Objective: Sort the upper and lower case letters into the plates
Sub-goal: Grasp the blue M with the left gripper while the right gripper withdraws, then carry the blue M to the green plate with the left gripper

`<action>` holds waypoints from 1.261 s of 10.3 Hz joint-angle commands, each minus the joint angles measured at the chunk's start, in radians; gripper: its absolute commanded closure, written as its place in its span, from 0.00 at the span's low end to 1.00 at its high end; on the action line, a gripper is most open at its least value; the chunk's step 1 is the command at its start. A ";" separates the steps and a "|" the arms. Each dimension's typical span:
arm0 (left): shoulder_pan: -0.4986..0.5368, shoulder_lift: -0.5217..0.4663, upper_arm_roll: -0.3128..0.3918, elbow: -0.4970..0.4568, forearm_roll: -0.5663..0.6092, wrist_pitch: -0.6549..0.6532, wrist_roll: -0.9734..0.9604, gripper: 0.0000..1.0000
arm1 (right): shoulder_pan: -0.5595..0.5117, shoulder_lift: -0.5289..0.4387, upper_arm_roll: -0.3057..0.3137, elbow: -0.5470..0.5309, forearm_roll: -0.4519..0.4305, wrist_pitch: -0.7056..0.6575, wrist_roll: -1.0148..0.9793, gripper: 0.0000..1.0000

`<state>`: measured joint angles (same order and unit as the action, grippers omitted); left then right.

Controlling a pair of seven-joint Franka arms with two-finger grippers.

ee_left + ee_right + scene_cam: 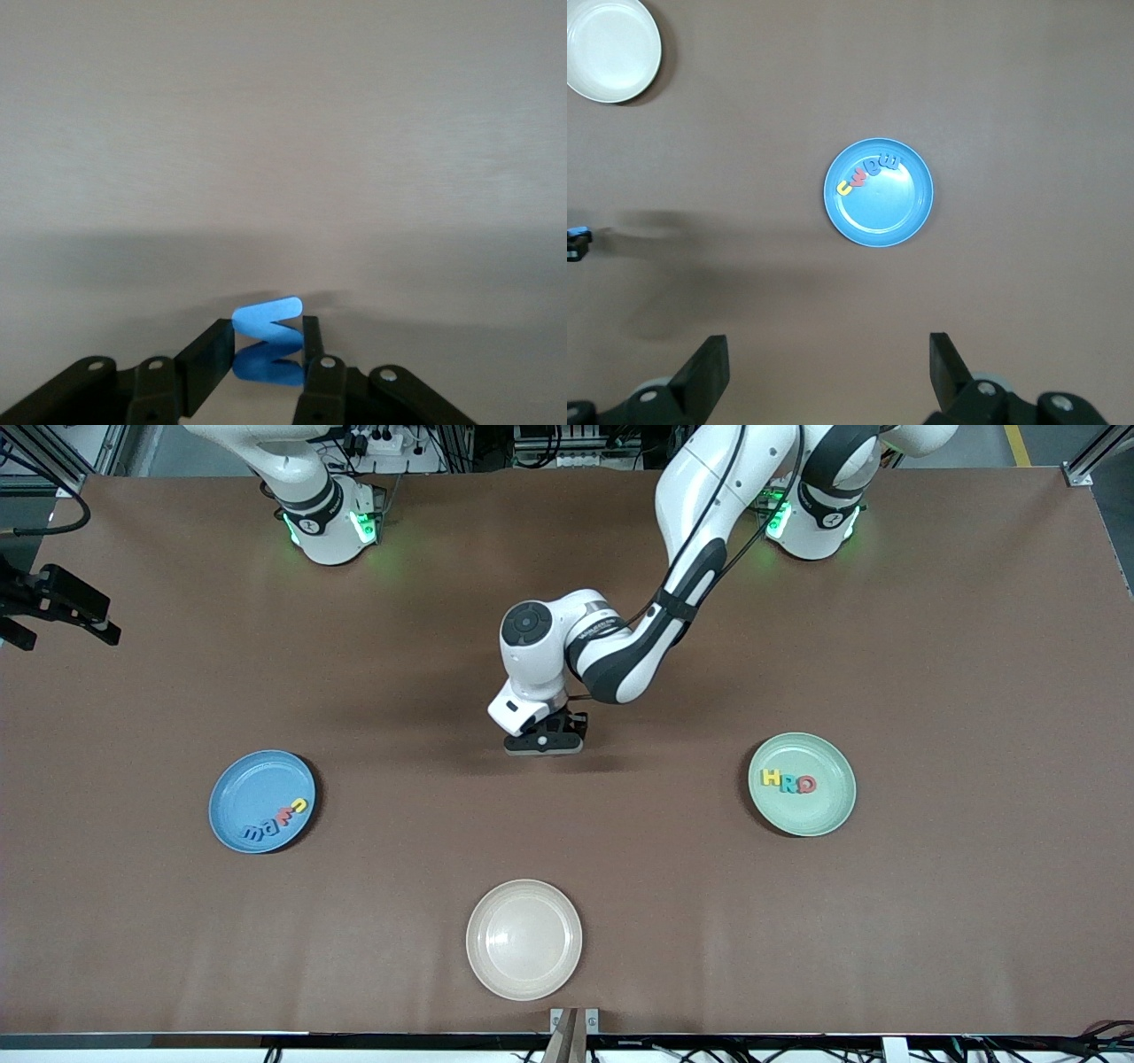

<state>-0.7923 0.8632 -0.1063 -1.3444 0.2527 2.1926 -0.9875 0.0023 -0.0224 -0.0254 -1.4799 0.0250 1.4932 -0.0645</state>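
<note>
A brown matte tabletop [930, 921] fills the scene, with the two arm bases along its farthest edge and three plates spread across the part nearer the front camera.

The left hand [266, 354] hangs low over the middle of the tabletop, fingers closed most of the way onto a small blue letter [267, 329], a zigzag shape pinched by its side edges. In the front view the hand hides it. The piece looks like light, chunky foam or plastic: stiff enough to hold its form, not fragile, probably a bit slick, so a grip across the thick middle seems safer than on a thin tip, where it could twist out.

The right hand [828, 372] waits high over the right arm's end of the tabletop, fingers spread wide and empty, above the blue plate [232, 797].

That blue plate carries four lower-case letters [276, 821] in blue, red and yellow, lined up along its rim nearest the front camera. The pale green plate [828, 810], toward the left arm's end, holds three capitals [788, 782] in yellow, teal and red, side by side. The cream plate [524, 940], nearest the front camera, lies bare.

Judging from the count, the held letter is the last to sort.
</note>
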 commanded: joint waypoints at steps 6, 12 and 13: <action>0.306 -0.294 -0.019 -0.364 0.002 -0.249 0.554 1.00 | 0.005 0.012 0.001 0.029 -0.013 -0.019 0.017 0.00; 0.530 -0.380 -0.021 -0.511 0.147 -0.176 0.817 0.97 | 0.004 0.015 -0.001 0.024 -0.023 -0.011 0.069 0.00; 0.570 -0.388 -0.021 -0.533 0.170 -0.145 0.881 0.97 | 0.005 0.015 -0.001 0.024 -0.025 -0.011 0.074 0.00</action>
<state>-0.2836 0.5070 -0.1133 -1.8154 0.3796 1.9958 -0.1735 0.0026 -0.0185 -0.0273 -1.4777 0.0189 1.4911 -0.0258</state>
